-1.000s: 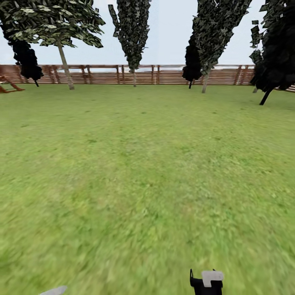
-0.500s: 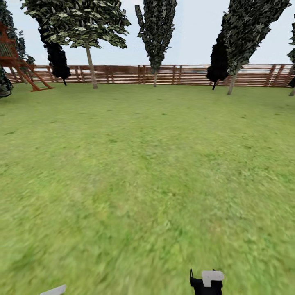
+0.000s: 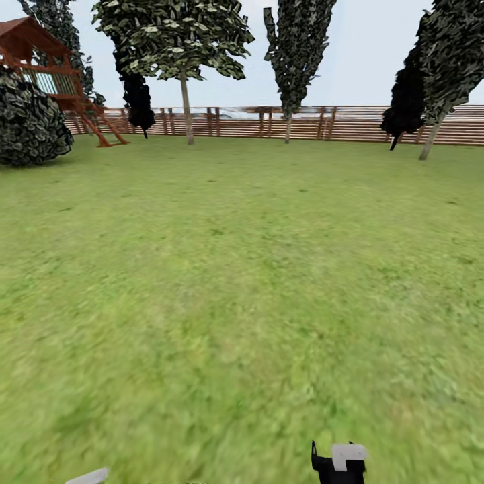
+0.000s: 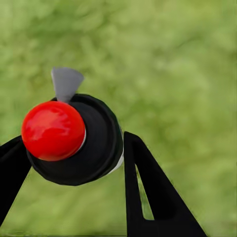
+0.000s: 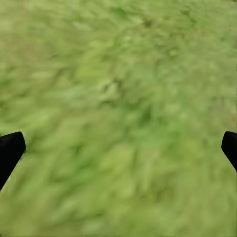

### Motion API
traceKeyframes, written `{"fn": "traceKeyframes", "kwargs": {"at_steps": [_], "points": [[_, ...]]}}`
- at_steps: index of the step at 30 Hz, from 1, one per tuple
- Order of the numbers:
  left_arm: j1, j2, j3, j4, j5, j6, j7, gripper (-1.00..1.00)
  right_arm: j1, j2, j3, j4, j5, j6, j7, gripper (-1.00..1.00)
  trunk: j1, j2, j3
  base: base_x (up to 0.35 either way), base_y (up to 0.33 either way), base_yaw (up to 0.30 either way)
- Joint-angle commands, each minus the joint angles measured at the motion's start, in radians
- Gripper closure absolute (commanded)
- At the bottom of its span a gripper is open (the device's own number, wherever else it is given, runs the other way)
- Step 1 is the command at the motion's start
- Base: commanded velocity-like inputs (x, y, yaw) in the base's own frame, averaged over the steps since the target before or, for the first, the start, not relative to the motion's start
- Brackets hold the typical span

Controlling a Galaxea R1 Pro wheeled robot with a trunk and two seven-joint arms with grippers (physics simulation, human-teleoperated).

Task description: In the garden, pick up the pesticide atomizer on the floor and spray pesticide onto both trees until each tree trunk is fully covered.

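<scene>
The head view swings leftward across the garden: the fence (image 3: 349, 124) and the distant trees drift right, while a red play tower (image 3: 47, 74) and a round bush (image 3: 30, 128) enter at left. The robot is judged to be turning in search of the trunks to spray. The pesticide atomizer (image 4: 74, 140), red top toward the camera, sits pinched between the left gripper's (image 4: 74, 163) black fingers above the grass (image 3: 242, 282). The right gripper (image 5: 118, 148) hangs spread wide and empty. A pale-trunked tree (image 3: 186, 107) stands by the fence, well away.
</scene>
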Motion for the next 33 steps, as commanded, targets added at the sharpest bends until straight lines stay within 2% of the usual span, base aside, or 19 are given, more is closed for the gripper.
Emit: {"fn": "traceKeyframes", "kwargs": {"at_steps": [1, 13, 26, 33], "points": [[-0.001, 0.000, 0.001, 0.001, 0.005, -0.003, -0.001, 1.00, 0.000, 0.000, 0.008, 0.001, 0.003, 0.000, -0.010, -1.00, 0.000, 0.000, -0.001, 0.009, 0.003, 0.280], [-0.001, 0.000, 0.001, 0.001, 0.004, -0.003, -0.002, 1.00, 0.000, 0.000, 0.008, 0.001, 0.003, 0.000, -0.010, -1.00, 0.000, 0.000, -0.001, 0.037, 0.000, 0.279], [-0.001, 0.000, 0.001, 0.001, 0.005, -0.003, -0.001, 1.00, 0.000, 0.000, 0.008, 0.001, 0.003, 0.000, -0.010, -1.00, 0.000, 0.000, -0.001, 0.322, 0.000, 0.278], [-0.001, 0.002, 0.001, 0.000, 0.004, -0.003, -0.002, 1.00, 0.000, 0.000, 0.008, 0.001, 0.003, 0.000, -0.009, -1.00, 0.000, 0.000, -0.001, 0.338, 0.000, 0.060]]}}
